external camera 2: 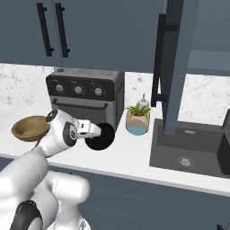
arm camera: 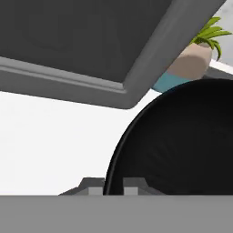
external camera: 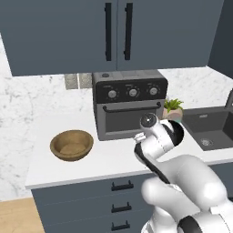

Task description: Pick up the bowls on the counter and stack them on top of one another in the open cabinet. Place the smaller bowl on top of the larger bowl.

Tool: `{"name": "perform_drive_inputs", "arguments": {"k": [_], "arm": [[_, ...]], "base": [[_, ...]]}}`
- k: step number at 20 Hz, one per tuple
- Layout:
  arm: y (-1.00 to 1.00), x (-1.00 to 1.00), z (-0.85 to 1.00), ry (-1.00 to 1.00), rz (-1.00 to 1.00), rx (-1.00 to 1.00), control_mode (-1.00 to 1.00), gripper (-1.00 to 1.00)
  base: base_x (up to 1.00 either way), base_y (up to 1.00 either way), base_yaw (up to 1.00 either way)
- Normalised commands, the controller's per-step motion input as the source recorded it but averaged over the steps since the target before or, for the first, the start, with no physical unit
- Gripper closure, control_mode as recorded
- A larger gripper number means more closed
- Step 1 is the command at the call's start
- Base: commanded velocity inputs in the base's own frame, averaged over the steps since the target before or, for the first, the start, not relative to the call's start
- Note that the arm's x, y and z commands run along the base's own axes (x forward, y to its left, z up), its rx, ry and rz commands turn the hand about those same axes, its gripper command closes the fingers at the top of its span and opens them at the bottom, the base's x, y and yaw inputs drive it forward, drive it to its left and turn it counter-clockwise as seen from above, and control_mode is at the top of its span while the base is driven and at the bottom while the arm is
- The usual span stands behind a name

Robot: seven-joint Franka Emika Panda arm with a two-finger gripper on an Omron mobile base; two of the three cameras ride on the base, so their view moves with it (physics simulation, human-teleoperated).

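The white marble-look counter (external camera: 113,159) is seen above slate-blue drawers. On it, toward the left, the wooden larger bowl (external camera: 72,144) is set near the front. A dark toaster oven (external camera: 129,103) is placed at the back, with a potted plant (external camera 2: 137,118) just to its right. The black smaller bowl (external camera 2: 100,136) is held up by the gripper before the oven. A dark sink (external camera 2: 191,150) is sunk in at the right.

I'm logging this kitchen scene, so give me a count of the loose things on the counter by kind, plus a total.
Bowls: 2, the wooden bowl and the black bowl, whose rim the gripper has shut on.
Toaster ovens: 1, the toaster oven.
Potted plants: 1, the potted plant.
Bottles: 1, a small bottle behind the plant.
Total: 5
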Motion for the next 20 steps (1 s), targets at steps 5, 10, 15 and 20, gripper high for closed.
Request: {"name": "perform_drive_inputs", "arguments": {"k": [5, 10, 15, 20], "arm": [[1.00, -0.33, 1.00, 0.02, 0.10, -0.19, -1.00, 1.00], [1.00, -0.08, 0.86, 0.10, 0.22, -0.11, -1.00, 1.00], [1.00, 0.00, 0.57, 0.16, 0.32, -0.04, -1.00, 1.00], [1.00, 0.00, 0.27, 0.21, 0.32, 0.00, -1.00, 1.00]], "base": [[0.00, 0.00, 0.00], [0.00, 0.00, 0.00], [0.00, 0.00, 0.00], [0.00, 0.00, 0.00]]}}
